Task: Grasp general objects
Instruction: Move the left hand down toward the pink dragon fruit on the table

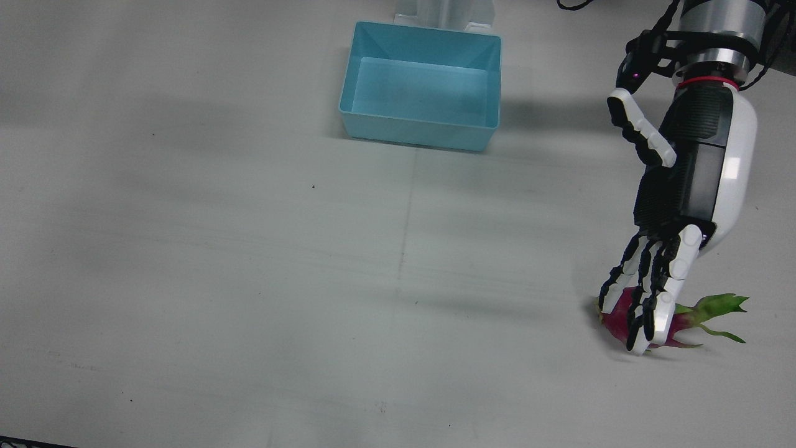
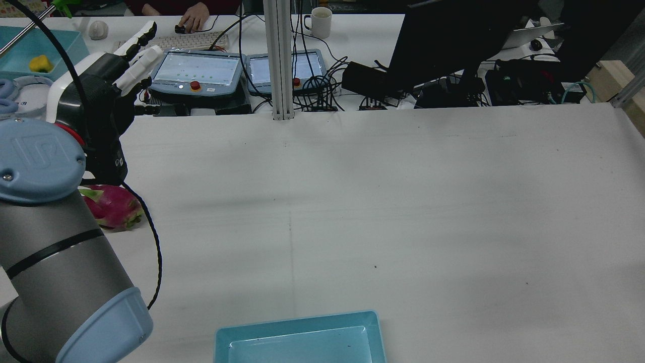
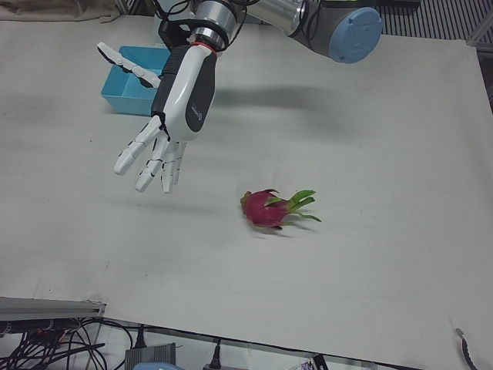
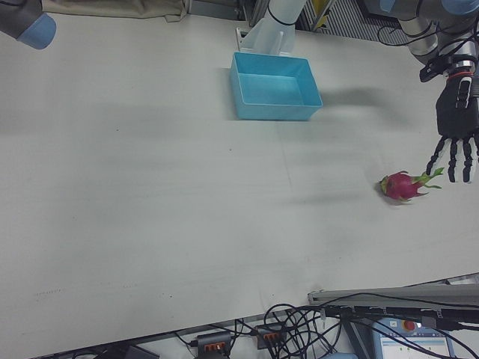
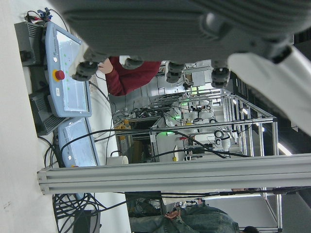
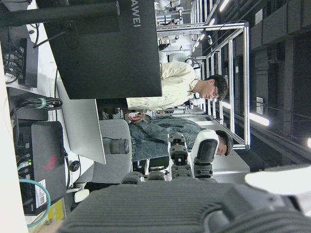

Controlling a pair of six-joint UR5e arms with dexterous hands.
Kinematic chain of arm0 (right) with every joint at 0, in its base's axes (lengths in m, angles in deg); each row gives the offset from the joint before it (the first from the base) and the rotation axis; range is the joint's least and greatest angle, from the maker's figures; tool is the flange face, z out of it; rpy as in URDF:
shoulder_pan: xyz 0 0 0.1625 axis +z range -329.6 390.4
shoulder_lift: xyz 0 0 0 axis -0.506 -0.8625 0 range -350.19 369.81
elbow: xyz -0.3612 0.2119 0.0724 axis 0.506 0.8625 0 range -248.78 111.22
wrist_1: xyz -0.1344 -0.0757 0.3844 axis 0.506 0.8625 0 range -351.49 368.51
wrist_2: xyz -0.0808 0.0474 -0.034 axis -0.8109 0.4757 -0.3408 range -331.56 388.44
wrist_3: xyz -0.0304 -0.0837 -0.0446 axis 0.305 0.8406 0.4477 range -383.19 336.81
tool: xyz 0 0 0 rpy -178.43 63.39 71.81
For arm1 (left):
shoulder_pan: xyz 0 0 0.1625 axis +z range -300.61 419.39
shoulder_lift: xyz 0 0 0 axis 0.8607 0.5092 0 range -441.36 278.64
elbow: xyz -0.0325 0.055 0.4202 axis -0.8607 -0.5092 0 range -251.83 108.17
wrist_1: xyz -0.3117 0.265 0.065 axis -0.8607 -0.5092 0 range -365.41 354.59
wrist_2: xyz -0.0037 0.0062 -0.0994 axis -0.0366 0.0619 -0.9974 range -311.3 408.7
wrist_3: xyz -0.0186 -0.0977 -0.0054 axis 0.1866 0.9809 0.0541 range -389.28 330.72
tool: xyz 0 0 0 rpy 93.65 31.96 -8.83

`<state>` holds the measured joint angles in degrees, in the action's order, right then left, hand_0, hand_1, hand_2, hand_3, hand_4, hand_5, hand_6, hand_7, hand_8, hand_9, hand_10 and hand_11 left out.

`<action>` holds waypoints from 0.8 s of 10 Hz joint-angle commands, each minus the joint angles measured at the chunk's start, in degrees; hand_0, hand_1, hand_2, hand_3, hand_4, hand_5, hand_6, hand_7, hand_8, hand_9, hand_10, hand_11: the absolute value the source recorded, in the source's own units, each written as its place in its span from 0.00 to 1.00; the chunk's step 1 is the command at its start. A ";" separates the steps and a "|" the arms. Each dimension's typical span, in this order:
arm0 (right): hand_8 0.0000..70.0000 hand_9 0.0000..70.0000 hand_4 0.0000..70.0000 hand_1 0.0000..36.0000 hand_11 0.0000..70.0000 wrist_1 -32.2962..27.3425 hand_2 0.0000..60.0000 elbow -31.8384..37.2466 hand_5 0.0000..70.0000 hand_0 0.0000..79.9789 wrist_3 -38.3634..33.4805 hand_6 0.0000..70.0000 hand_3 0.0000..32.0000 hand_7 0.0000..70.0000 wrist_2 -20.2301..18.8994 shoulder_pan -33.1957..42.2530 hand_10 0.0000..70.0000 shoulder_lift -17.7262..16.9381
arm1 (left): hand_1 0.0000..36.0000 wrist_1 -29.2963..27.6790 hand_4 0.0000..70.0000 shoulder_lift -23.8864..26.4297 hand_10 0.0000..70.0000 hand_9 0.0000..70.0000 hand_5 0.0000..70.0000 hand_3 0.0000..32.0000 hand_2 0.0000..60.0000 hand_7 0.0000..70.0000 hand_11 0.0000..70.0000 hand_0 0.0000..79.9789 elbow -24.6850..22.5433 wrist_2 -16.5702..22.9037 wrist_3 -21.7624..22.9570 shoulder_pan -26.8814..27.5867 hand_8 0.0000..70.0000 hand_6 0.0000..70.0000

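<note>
A pink dragon fruit (image 3: 266,208) with green leaf tips lies on the white table, near the side before my left arm. My left hand (image 3: 166,131) hovers above the table, fingers spread and pointing nearly level, away from me, holding nothing. In the left-front view it hangs clear of the fruit, up and to the side. Seen from straight above, the left hand (image 1: 678,205) overlaps the dragon fruit (image 1: 615,320). The rear view shows the dragon fruit (image 2: 113,206) partly hidden behind the arm. My right hand (image 6: 189,160) appears only in its own view, fingers extended and holding nothing.
A light blue bin (image 1: 420,130) stands at the robot's edge of the table, between the arms. Beyond the far table edge are teach pendants (image 2: 196,70), a keyboard with a person's hand (image 2: 191,20), a mug (image 2: 321,21) and a dark monitor (image 2: 453,35).
</note>
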<state>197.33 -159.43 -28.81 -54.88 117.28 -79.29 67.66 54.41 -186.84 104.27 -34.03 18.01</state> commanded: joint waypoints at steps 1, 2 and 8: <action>0.00 0.00 0.00 0.00 0.00 -0.11 0.00 0.74 0.00 0.00 -0.88 0.00 0.00 0.00 0.00 -0.05 0.00 -0.20 | 0.19 -0.99 0.00 1.15 0.00 0.01 0.00 1.00 0.00 0.15 0.00 0.58 0.23 0.06 -0.26 0.07 0.00 0.00; 0.00 0.00 0.00 0.00 0.00 -0.11 0.00 0.74 0.00 0.00 -0.89 0.00 0.00 0.00 0.00 -0.05 0.00 -0.29 | 0.19 -2.65 0.00 1.60 0.00 0.01 0.00 1.00 0.00 0.16 0.00 0.58 0.75 0.15 -0.70 -0.10 0.00 0.00; 0.00 0.00 0.00 0.00 0.00 -0.11 0.00 0.83 0.00 0.00 -0.89 0.00 0.00 0.00 0.00 -0.14 0.00 -0.29 | 0.13 -5.39 0.00 4.59 0.00 0.02 0.09 0.33 0.00 0.21 0.00 0.57 5.76 0.50 -5.42 -0.01 0.00 0.00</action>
<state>197.21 -158.67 -29.69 -54.88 117.15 -79.57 62.64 58.74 -181.68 104.61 -35.94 18.12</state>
